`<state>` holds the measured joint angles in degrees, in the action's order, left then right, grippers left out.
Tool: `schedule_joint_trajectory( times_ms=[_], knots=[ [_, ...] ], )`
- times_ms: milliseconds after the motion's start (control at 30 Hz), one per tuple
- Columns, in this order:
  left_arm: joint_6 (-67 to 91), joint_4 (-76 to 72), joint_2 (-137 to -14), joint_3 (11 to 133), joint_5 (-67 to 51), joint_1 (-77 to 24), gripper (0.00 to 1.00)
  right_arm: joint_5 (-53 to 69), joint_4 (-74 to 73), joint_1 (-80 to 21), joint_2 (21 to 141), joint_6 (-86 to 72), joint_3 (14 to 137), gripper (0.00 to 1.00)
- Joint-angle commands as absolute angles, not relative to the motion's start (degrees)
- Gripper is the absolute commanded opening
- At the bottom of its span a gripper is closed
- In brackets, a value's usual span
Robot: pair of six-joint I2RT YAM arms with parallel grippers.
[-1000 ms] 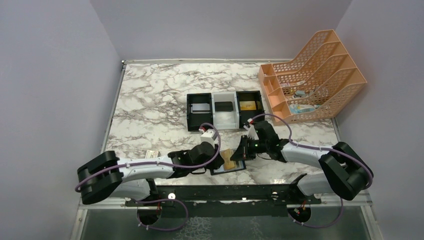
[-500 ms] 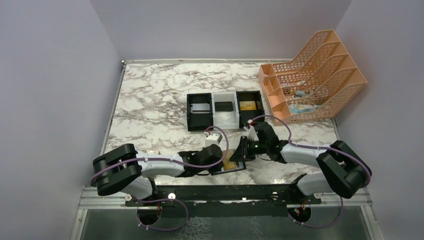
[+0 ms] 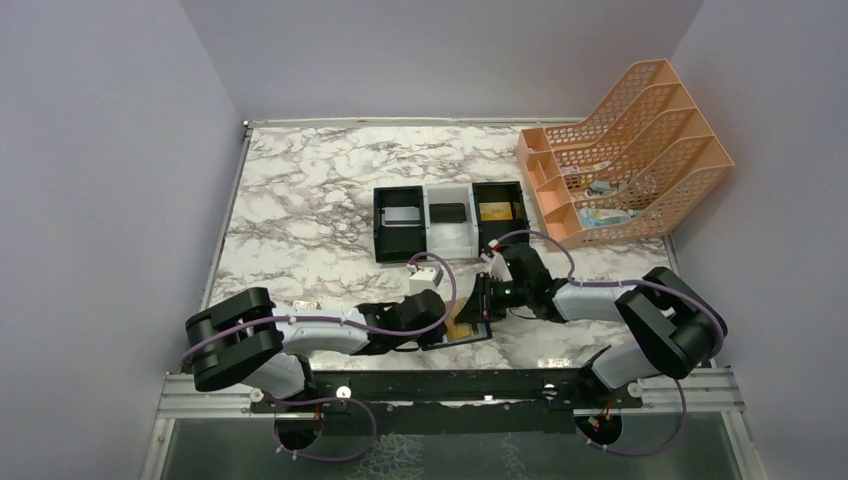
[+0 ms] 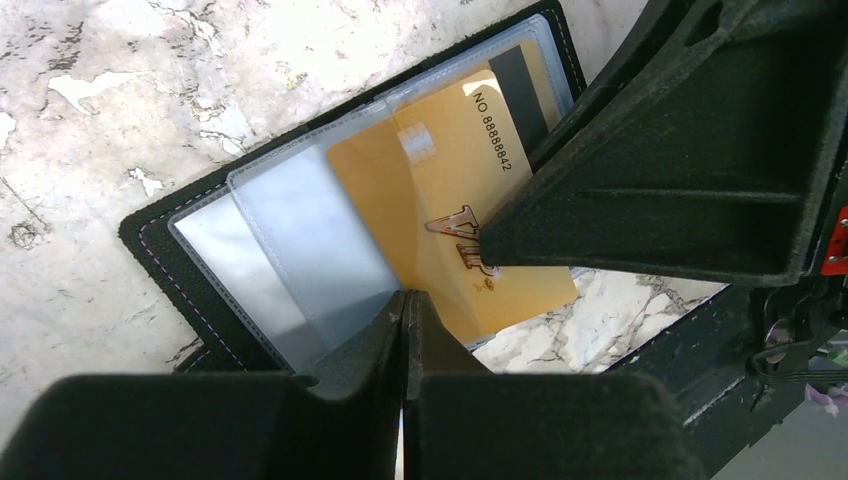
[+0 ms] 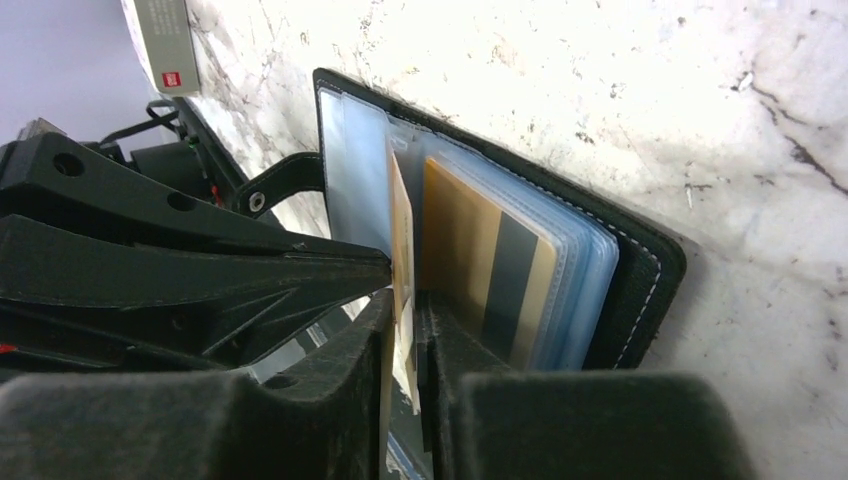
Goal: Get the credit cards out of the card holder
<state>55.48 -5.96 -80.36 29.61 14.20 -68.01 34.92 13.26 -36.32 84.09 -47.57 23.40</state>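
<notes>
Black card holder lies open, a gold card sticking partly out of it.

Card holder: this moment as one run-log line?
card holder: open | right hand: pinching gold card | left hand: shut at clear sleeve

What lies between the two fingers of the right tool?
The right wrist view shows a gold card, seen edge-on, pinched between the fingers of the right tool, at the open card holder.
</notes>
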Motion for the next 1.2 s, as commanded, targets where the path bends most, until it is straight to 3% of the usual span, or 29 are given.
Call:
schedule_joint_trajectory(
  times_ms=[0, 133, 567, 933, 1167],
  knots=[
    [55.5, -2.5, -80.3, 28.7, 16.3, -68.2, 0.03, 35.1, 13.4, -36.4, 85.2, -45.1, 25.3, 0.09],
    [55.7, -0.4, -78.9, 28.5, 17.6, -68.2, 0.03, 26.0, 5.2, -36.4, 79.0, -43.2, 25.9, 0.01],
    [57.6, 7.7, -69.6, 25.8, 23.7, -68.1, 0.05, -1.2, -16.9, -36.4, 52.0, -36.0, 29.2, 0.01],
    [50.9, -3.6, -58.5, 24.9, 15.5, -68.2, 0.37, -1.7, -27.2, -36.4, 61.8, -35.4, 35.0, 0.01],
    [48.4, -13.5, -70.2, 30.0, 8.9, -68.1, 0.41, 3.1, -25.3, -36.4, 66.0, -35.0, 34.3, 0.01]
  ],
)
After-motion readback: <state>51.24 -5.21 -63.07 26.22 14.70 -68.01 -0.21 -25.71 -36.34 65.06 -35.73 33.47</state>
